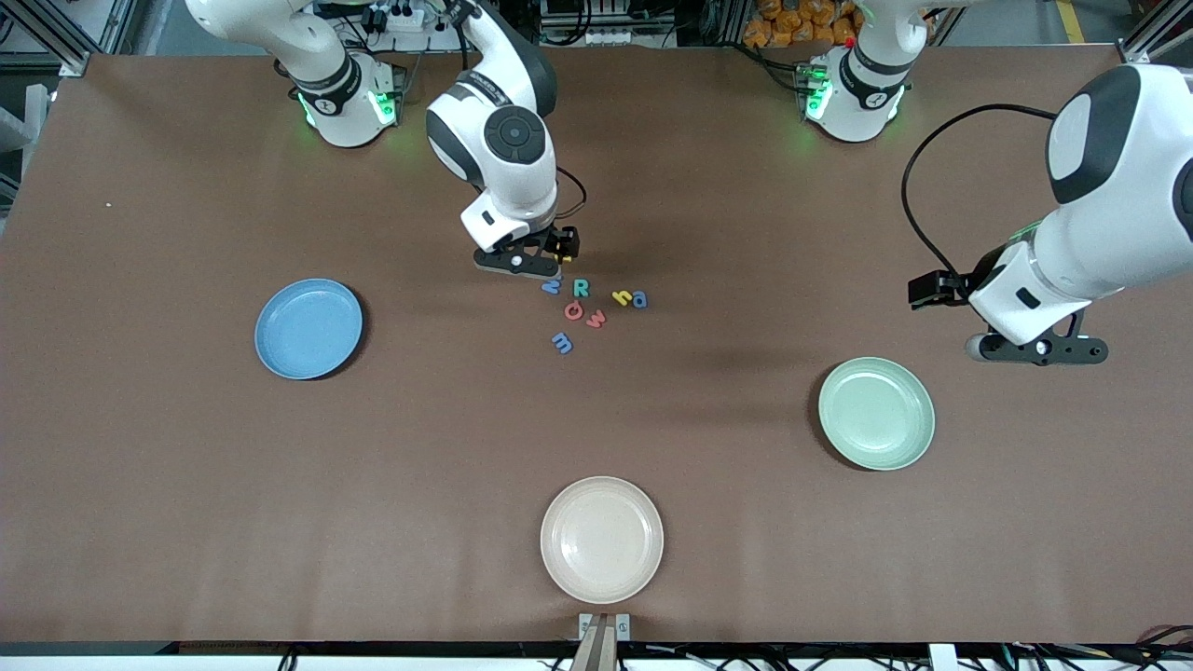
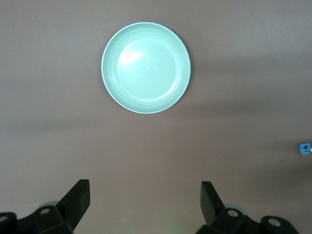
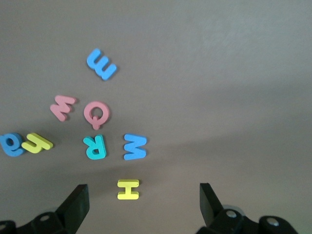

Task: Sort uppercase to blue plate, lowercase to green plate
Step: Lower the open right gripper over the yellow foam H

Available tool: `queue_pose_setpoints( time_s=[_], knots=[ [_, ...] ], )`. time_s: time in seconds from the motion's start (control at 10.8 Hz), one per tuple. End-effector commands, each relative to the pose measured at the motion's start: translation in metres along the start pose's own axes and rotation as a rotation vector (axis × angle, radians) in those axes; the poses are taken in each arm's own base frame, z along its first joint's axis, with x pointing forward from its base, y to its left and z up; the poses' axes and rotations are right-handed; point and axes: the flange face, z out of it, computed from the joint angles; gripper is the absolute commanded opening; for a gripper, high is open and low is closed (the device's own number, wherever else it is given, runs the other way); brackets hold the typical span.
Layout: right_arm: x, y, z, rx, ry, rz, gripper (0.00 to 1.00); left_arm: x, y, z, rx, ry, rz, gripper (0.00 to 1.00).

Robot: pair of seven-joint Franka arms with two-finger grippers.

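- My right gripper (image 1: 536,264) hangs low over the letter cluster near the middle of the table (image 1: 186,522), its fingers (image 3: 73,207) spread wide with nothing between them.
- In the right wrist view the yellow H (image 3: 128,189) lies flat on the table between the open jaws, untouched.
- Just beside the H are the blue W/M (image 3: 135,147) and the teal-green R (image 3: 95,147); the red Q (image 3: 96,114) sits next to the R.
- The red w (image 3: 62,107) lies beside the Q, and the blue m (image 3: 102,64) lies apart from the rest, nearest the front camera of all the letters.
- The yellow h (image 3: 36,143) and the blue a-like letter (image 3: 11,145) touch each other on the side of the cluster toward the left arm's end.
- All eight letters rest on the bare table; none is on a plate.
- The blue plate (image 1: 308,329) sits toward the right arm's end of the table, well apart from the letters.
- The green plate (image 1: 876,413) sits toward the left arm's end, nearer the front camera than the cluster.
- My left gripper (image 2: 145,201) waits in the air near the table edge at its own end, jaws wide and holding nothing, with the green plate in its wrist view.
- A cream plate (image 1: 602,540) rests by the middle of the table edge nearest the front camera.
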Motion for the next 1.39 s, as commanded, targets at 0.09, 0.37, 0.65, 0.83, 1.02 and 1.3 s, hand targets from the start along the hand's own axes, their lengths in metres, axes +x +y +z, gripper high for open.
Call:
queue_pose_setpoints(
  time_s=[0.09, 0.37, 0.65, 0.83, 1.02, 1.3],
  knots=[
    [-0.015, 0.000, 0.041, 0.020, -0.008, 0.011, 1.00, 0.005, 0.003, 0.010, 0.047, 0.002, 0.026, 1.00],
    [-0.030, -0.003, 0.066, 0.074, 0.001, 0.017, 1.00, 0.006, 0.003, 0.025, 0.046, -0.010, 0.024, 1.00],
    [-0.046, -0.013, 0.087, 0.069, -0.020, 0.009, 1.00, 0.004, 0.006, 0.038, 0.040, -0.008, 0.024, 1.00],
    [-0.056, -0.018, 0.096, 0.059, -0.026, -0.009, 0.95, 0.002, 0.006, 0.043, 0.033, 0.011, 0.013, 1.00],
    [-0.056, -0.020, 0.099, 0.077, -0.022, 0.001, 0.90, 0.002, 0.009, 0.046, 0.031, 0.012, 0.015, 1.00],
    [-0.062, -0.028, 0.111, 0.119, -0.006, 0.026, 0.81, 0.004, 0.012, 0.057, 0.028, 0.025, 0.019, 1.00]
  ],
)
